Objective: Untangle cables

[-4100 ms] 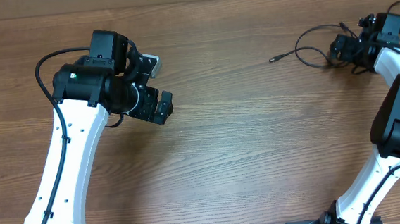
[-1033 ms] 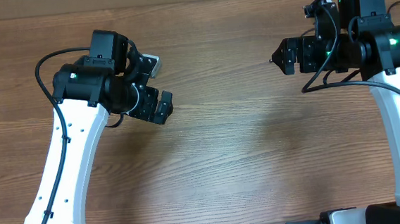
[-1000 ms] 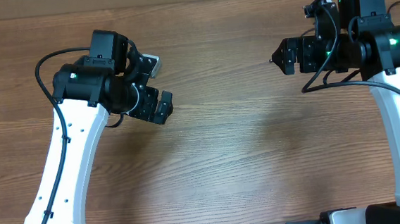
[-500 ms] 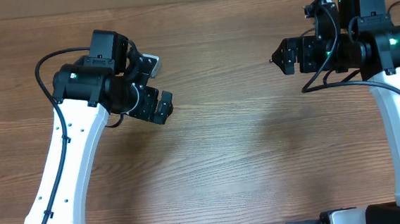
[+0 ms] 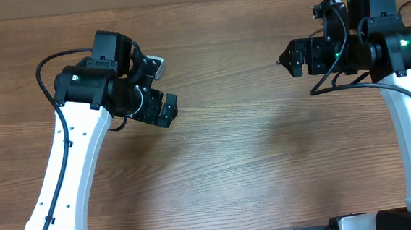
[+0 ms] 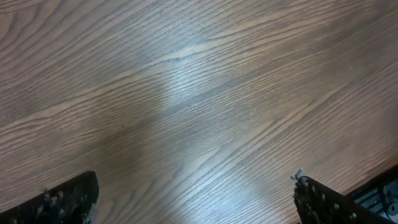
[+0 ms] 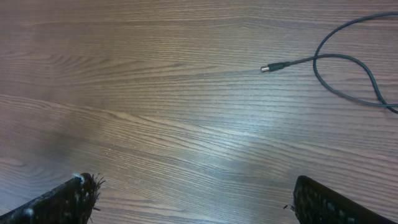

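Both my tools stand wide open and hold nothing. My right tool (image 7: 193,202) hangs over the far right corner of the table (image 5: 231,164). The cable (image 7: 292,62) lies there flat on the wood, with its small plug end free and the cord looping away out of the right wrist view — the rest of it I cannot see. My left tool (image 5: 161,87) is well apart, toward the far left. The risk I see is this: the cord is thin and flat, so the tool may close above it and miss — or, if I pull only the free end, a tangle may tighten.
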{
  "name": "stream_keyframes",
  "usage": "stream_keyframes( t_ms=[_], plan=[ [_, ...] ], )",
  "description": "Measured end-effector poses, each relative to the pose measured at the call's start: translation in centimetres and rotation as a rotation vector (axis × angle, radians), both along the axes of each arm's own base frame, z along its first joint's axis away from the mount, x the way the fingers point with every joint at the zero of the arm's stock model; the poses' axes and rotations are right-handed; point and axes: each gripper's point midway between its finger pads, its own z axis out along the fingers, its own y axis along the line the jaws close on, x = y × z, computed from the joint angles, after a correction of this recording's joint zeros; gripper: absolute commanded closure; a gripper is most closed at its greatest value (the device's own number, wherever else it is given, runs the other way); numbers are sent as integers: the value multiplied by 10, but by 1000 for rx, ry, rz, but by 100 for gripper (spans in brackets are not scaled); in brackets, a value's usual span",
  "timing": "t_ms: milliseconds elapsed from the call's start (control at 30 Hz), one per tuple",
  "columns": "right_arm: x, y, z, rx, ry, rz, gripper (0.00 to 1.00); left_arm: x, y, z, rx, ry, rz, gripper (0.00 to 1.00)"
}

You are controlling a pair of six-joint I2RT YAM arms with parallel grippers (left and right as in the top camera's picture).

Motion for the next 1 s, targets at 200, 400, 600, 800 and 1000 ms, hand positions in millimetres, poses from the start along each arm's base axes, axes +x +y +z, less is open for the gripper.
stream_keyframes(
  t_ms=[200, 400, 600, 800, 1000],
  plan=[
    [0, 0, 0, 0, 0, -1, 0, -3, 1, 10, -6, -31, 0, 0],
    [0, 0, 0, 0, 1, 0, 0, -14, 3, 36, -24, -119, 0, 0],
    [0, 0, 0, 0, 1, 0, 0, -32, 6, 69, -46, -234, 0, 0],
    [0, 0, 0, 0, 1, 0, 0, -58, 12, 105, -73, -370, 0, 0],
    [0, 0, 0, 0, 1, 0, 0, -83, 16, 131, -95, -479, 0, 0]
  ],
)
